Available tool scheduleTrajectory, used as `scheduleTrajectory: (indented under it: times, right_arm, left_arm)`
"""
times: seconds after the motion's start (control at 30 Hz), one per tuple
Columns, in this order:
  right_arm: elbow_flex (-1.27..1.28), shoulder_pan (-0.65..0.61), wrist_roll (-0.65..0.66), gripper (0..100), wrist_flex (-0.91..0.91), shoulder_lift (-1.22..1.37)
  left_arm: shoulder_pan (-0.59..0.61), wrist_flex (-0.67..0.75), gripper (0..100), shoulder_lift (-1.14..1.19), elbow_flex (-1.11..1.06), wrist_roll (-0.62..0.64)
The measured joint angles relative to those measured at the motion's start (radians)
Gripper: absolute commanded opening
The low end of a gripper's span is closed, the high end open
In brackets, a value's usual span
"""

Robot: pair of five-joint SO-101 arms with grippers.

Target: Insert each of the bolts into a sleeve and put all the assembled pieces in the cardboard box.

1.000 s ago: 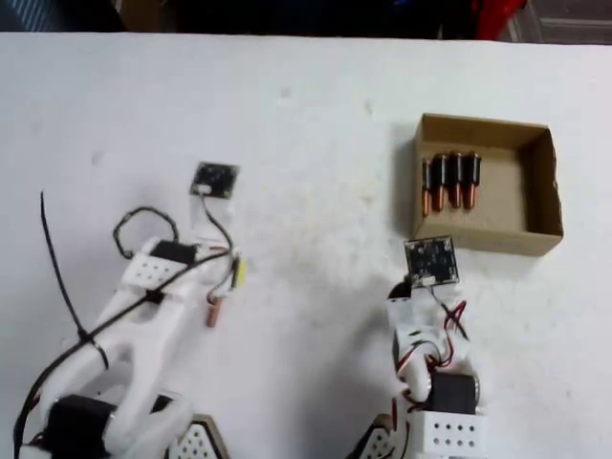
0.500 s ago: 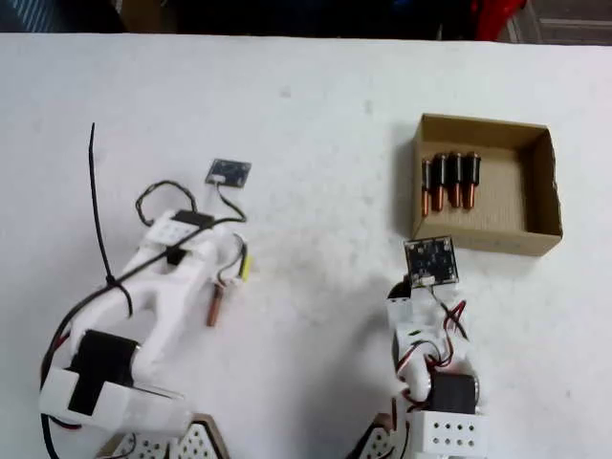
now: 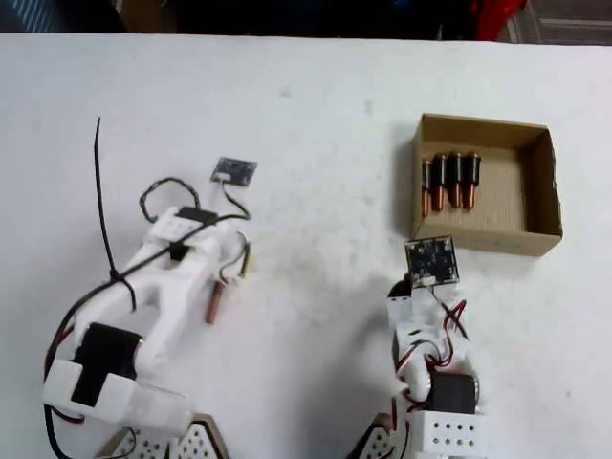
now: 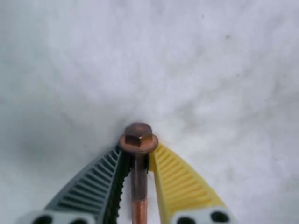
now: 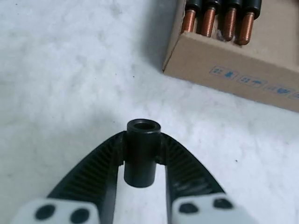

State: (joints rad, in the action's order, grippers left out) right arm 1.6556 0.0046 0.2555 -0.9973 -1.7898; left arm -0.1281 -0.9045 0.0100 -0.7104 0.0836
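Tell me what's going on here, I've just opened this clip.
Two arms are mid-assembly. The left gripper is shut on a copper bolt, gripped just below its head, over the white table. The right gripper is shut on a black sleeve, its open bore showing, close to the cardboard box. The two parts are well apart, so this bolt is not yet inserted. Four assembled pieces already lie side by side in the box.

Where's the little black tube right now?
In the right wrist view, the black sleeve is pinched in the right gripper, above the right side of the table, close to the outer wall of the cardboard box.
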Motion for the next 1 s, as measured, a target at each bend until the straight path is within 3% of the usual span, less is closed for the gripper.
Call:
scheduleTrajectory:
  times: [0.2,0.57,0.87,1.0]
  right_arm:
    - [0.000,-0.143,-0.002,1.7,0.066,0.000]
    - [0.000,-0.417,-0.002,1.7,0.221,0.000]
    - [0.000,-0.568,-0.003,1.6,0.400,0.000]
    - [0.000,-0.611,-0.003,1.6,0.468,0.000]
  left_arm:
    - [0.002,-0.005,2,-0.098,0.000,-0.005]
    - [0.003,-0.221,2,-0.608,0.000,-0.005]
    - [0.000,-0.224,2,-0.885,0.000,-0.005]
    - [-0.038,-0.152,2,-0.959,-0.008,-0.005]
